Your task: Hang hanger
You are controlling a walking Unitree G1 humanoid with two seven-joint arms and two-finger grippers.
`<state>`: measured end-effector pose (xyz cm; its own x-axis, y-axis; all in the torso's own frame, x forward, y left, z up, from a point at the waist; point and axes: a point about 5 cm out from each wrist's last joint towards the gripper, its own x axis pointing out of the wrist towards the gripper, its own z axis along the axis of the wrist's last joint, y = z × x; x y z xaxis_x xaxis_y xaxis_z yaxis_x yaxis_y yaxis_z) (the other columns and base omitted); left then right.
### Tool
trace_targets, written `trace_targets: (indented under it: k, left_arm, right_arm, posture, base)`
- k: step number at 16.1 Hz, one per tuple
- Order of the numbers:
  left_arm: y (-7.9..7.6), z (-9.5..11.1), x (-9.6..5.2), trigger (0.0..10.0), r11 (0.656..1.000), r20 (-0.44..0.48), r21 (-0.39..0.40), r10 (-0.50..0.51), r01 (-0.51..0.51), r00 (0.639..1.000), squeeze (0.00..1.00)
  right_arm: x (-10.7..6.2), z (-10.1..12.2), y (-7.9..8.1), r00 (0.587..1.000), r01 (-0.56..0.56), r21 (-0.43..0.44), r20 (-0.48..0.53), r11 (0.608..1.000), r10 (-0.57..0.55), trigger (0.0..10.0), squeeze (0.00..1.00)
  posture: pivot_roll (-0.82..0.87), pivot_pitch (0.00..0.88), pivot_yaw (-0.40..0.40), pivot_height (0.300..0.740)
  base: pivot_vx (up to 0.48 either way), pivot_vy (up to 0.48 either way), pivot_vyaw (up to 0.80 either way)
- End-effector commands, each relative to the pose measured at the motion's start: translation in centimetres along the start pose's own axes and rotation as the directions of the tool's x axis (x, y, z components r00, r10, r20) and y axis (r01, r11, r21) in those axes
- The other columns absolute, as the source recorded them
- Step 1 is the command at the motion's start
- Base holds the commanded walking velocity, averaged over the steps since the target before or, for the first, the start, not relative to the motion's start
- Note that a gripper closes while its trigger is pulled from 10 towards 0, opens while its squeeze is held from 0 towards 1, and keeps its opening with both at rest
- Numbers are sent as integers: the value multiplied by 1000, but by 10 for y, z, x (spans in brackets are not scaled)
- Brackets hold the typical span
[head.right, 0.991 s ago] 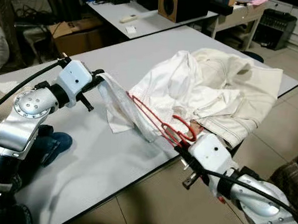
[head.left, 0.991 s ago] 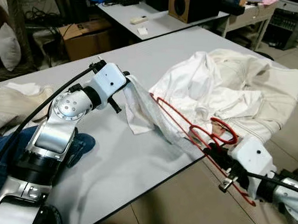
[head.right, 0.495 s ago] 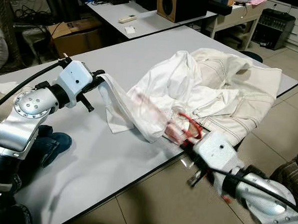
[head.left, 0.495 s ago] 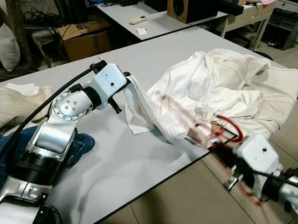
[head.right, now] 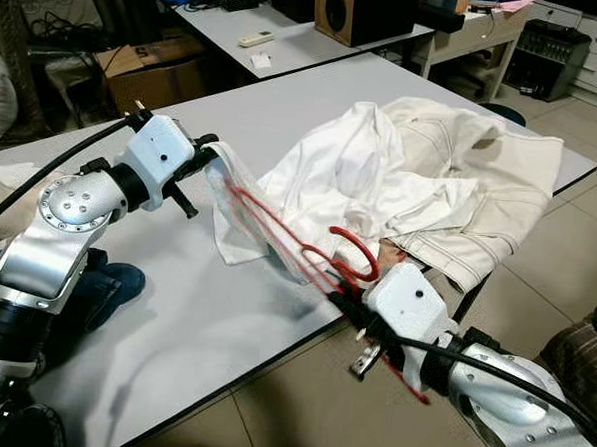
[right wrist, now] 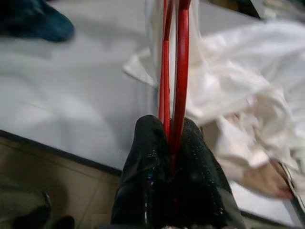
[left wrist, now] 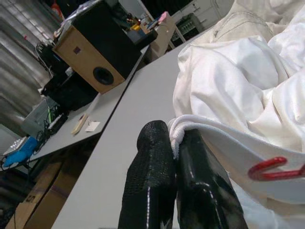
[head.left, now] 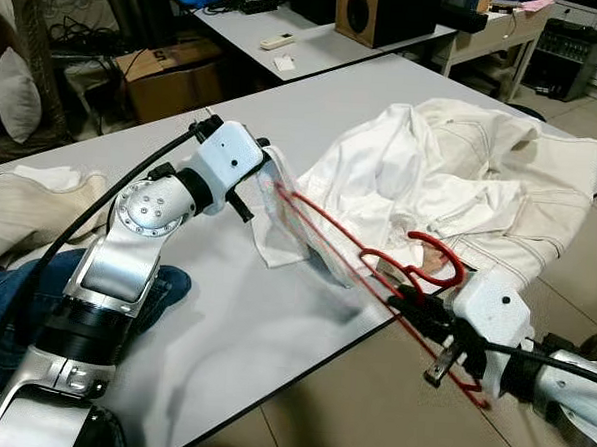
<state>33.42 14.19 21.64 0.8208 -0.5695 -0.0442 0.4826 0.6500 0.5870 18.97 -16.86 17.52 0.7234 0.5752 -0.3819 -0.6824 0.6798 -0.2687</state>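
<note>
Wire hanger [head.left: 357, 249], thin, stiff and light, sits clamped in the right pincer [head.left: 414, 312] at the counter's [head.left: 223, 330] front edge; the left pincer [left wrist: 174, 157] pinches the soft, limp shirt's [head.left: 401, 179] hem.

The right end effector [right wrist: 170, 157] pinches the red hanger [right wrist: 174, 71] above the white garment [right wrist: 238, 90].
</note>
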Motion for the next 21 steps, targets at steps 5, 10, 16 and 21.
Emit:
trace_targets:
  k: [5, 10, 16, 21]
  left_arm:
    - [14, -1, -8, 0, 999, -13, 15, 47, -47, 999, 0]
    - [20, -1, -10, 0, 998, -12, 25, 63, -63, 998, 0]
    - [24, 16, -12, 0, 997, 131, 9, 70, -72, 989, 0]
    - [20, 17, -13, 0, 999, 146, 5, 47, -48, 988, 0]
  right_arm:
    - [-8, -12, -8, 993, 71, -10, -94, 997, -72, 10000, 0]
    - [-15, -17, -21, 979, 157, -13, -130, 988, -157, 10000, 0]
    - [-22, -13, -65, 932, 344, -71, -95, 936, -350, 10000, 0]
    - [-15, -4, -51, 985, 171, -68, -27, 983, -173, 10000, 0]
  posture:
    - [-192, 0, 103, 740]
    - [-200, 0, 106, 740]
    - [-200, 0, 101, 740]
    - [-192, 0, 92, 740]
  base:
    - [0, 0, 0]
    - [0, 0, 0]
    - [0, 0, 0]
    - [0, 0, 0]
